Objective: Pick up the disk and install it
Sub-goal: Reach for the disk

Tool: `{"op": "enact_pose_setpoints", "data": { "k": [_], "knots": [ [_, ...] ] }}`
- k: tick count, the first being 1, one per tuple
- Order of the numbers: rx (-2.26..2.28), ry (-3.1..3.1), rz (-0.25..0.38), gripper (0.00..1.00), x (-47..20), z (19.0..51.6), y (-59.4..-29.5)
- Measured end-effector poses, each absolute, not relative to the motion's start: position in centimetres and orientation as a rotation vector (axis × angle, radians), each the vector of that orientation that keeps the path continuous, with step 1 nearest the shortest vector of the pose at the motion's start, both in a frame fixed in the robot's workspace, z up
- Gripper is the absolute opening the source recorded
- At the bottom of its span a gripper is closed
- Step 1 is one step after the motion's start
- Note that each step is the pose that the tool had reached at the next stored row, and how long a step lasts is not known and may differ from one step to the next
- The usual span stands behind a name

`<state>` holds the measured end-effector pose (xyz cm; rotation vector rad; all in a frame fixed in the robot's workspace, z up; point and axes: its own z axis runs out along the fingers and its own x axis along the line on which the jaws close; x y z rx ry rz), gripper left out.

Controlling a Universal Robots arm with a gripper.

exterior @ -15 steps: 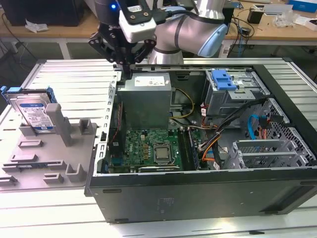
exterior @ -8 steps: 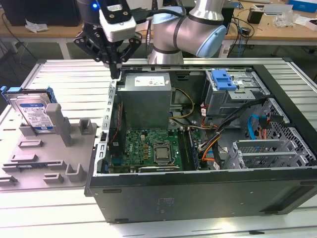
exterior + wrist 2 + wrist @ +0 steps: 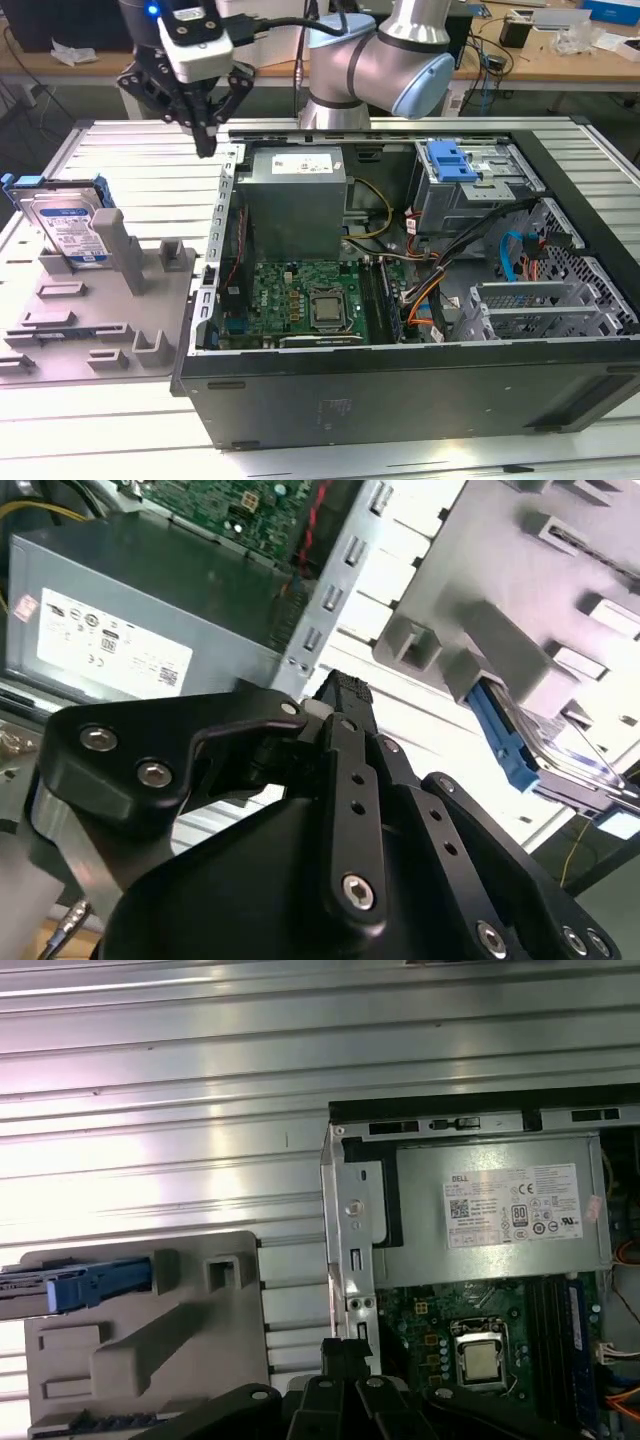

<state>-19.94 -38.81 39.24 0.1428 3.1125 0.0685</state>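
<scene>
Ribbed metal slats make your table; wooden benches strewn with cables cross the top of the exterior view; you have one arm, one open computer case, one grey holder and one disk; that disk leans upright in the holder at the exterior view's left, well apart from the gripper; the gripper hangs at upper left over the case's far corner, its jaws pressed together on nothing.

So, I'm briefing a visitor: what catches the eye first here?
The open computer case takes the exterior view's middle and right. At that view's left, the disk leans in a gray fixture. The black claw hangs shut and empty near the case's far corner.
</scene>
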Motion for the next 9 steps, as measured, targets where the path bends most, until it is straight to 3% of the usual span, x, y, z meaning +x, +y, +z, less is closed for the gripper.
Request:
{"op": "enact_pose_setpoints", "data": {
  "k": [9],
  "knots": [
    [0.147, 3.114, 0.068, 0.11, -23.6, 39.2, -38.1]
  ]
}}
